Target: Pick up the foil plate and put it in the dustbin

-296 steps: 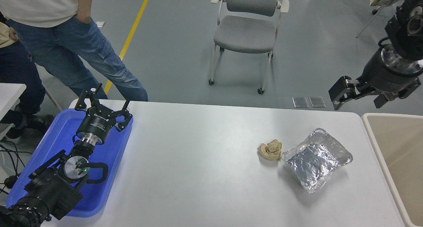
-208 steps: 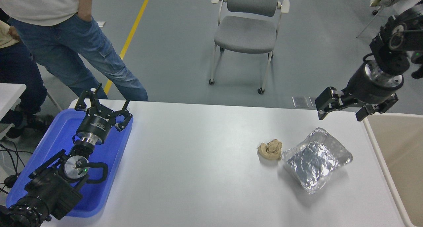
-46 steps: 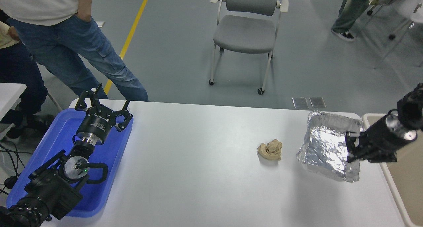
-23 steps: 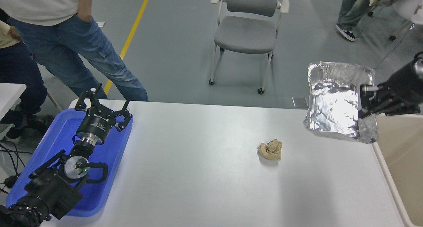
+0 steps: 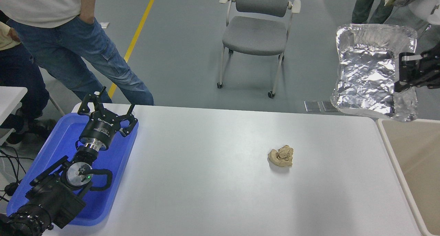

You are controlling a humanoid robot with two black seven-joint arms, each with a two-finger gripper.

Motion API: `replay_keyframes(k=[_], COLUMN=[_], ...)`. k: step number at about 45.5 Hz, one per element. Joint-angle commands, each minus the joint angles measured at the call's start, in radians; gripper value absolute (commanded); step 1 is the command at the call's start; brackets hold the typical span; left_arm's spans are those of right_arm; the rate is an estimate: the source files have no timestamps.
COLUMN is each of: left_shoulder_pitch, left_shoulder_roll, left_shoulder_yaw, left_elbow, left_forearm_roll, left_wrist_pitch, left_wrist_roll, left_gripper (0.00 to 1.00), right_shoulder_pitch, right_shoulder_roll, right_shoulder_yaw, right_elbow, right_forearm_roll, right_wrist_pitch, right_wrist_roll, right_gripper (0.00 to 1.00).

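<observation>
One gripper works — the right gripper (image 5: 402,72) is clamped on the right rim of the foil plate (image 5: 367,74), held tilted in the air above the table's (image 5: 213,181) far right corner, just beside the dustbin (image 5: 386,139). Left gripper (image 5: 106,112) rests spread wide over the blue tray (image 5: 113,160) — parked.

White lettering on the left gripper (image 5: 106,109) is too small to read.

Bright, even overhead light; sharp focus; glare on the white table (image 5: 213,181).
</observation>
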Motion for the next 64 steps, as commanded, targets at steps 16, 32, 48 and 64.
replay_keyframes(k=[16, 32, 48, 64], left_shoulder_pitch=[0.001, 0.001, 0.0, 0.0], left_shoulder_roll=[0.0, 0.0, 0.0, 0.0], left_shoulder_yaw=[0.001, 0.001, 0.001, 0.001], left_elbow=[0.0, 0.0, 0.0, 0.0], left_forearm_roll=[0.0, 0.0, -0.002, -0.002], left_wrist_pitch=[0.002, 0.002, 0.0, 0.0], left_wrist_roll=[0.0, 0.0, 0.0, 0.0], left_gripper=[1.0, 1.0, 1.0, 1.0], right_shoulder_pitch=[0.038, -0.023, -0.664, -1.328], right_shoulder_roll=[-0.154, -0.402, -0.471, -0.401], right_shoulder_yaw=[-0.341, -0.393, 0.104, 0.661], right_elbow=[-0.125, -0.397, -0.532, -0.669], right_forearm_roll=[-0.036, -0.123, -0.114, -0.109], right_wrist_pitch=[0.0, 0.0, 0.0, -0.145], right_wrist_roll=[-0.001, -0.001, -0.001, -0.001], right_gripper=[0.0, 0.0, 0.0, 0.0])
